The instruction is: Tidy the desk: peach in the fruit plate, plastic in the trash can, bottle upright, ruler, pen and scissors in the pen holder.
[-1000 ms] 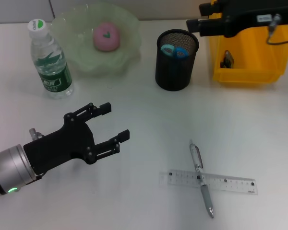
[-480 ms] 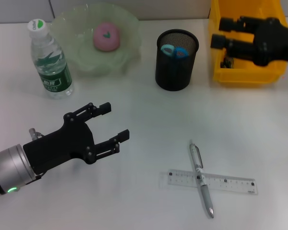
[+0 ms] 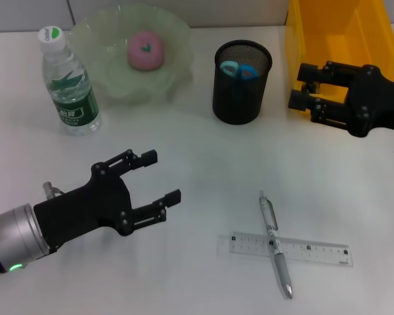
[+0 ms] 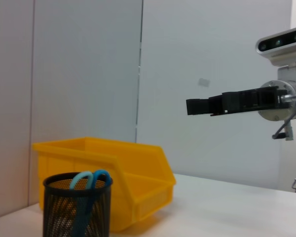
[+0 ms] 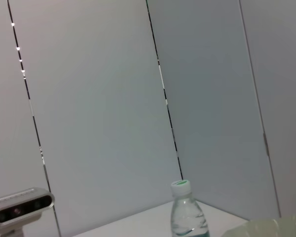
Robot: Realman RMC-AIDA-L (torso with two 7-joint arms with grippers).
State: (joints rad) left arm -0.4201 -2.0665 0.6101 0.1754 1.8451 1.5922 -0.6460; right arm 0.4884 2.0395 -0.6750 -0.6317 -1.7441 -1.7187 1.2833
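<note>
Fingers, L: your left gripper [image 3: 159, 177] is spread wide, nothing betw. the fingers [image 3: 146, 157]; it hovers over bare table [image 3: 203, 157] at front-left.
Fingers, R: your right gripper [image 3: 305, 88] also apart, holding nothing; it sits over the front edge of the yellow bin [image 3: 341, 26], to the right of the pen holder. Left wrist view shows it side-on [image 4: 200, 106], up in the air, well above the table.
Pen holder: black mesh cup [image 3: 241, 82], upright, centre-back; blue-handled scissors [image 3: 238, 69] already inside, handles up. Left wrist view: same cup [image 4: 78, 205] w/ the bin [image 4: 113, 165] just behind.
Pen: silver pen [image 3: 274, 243] lies flat front-right, crossing on top of the ruler.
Ruler: clear ruler [image 3: 285, 249] flat on table, under the pen; both well apart from the cup.
Peach: pink peach [image 3: 145, 50] in the pale green fruit plate [image 3: 105, 72], back-left.
Bottle: water bottle [image 3: 68, 82] upright, cap on, just beside the plate's left side; also seen in right wrist view [image 5: 187, 215].
Plastic: can't tell from these views.
</note>
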